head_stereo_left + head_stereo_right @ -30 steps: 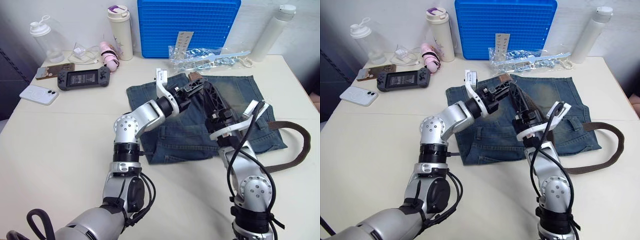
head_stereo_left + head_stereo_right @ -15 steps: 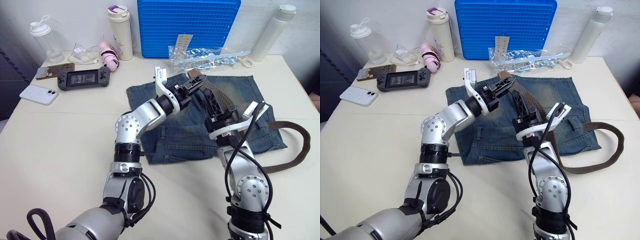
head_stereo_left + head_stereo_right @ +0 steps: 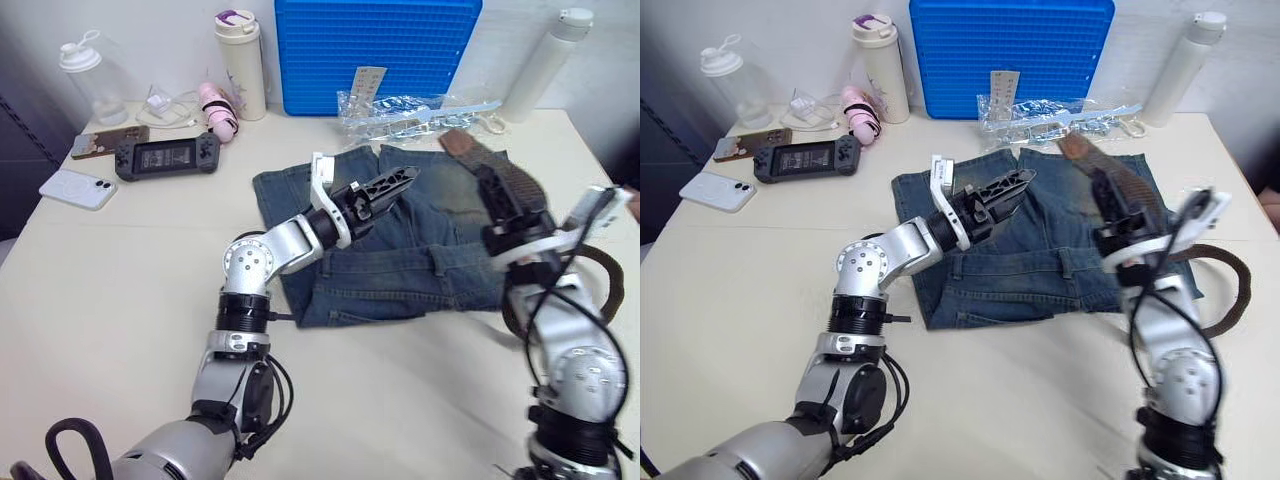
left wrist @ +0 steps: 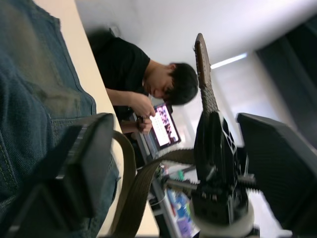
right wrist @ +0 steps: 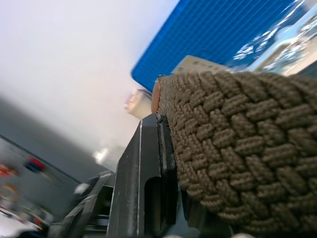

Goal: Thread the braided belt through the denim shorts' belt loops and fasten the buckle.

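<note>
The denim shorts [image 3: 400, 270] lie flat at the middle of the table. My right gripper [image 3: 492, 190] is raised over their right side and shut on the braided belt [image 5: 228, 148]. The belt's reddish leather tip [image 3: 462, 143] sticks up past the fingers. The rest of the strap [image 3: 603, 268] curls on the table to the right of the shorts. My left gripper [image 3: 388, 186] hovers over the shorts' upper middle, open and holding nothing. In the left wrist view, the right gripper with the belt [image 4: 207, 99] stands between the left fingers [image 4: 84, 163]. The buckle is out of view and I cannot make out the belt loops.
A blue crate [image 3: 375, 50], a clear plastic bag [image 3: 410, 108] and a white bottle [image 3: 540, 65] stand behind the shorts. A tumbler [image 3: 240, 65], a game console [image 3: 168, 155] and a phone [image 3: 78, 188] sit back left. A person [image 4: 133, 69] sits beyond the table's right edge.
My left gripper has let go of the belt's tip and opened. The right gripper closed on the belt and has carried it to the right, away from the left gripper.
</note>
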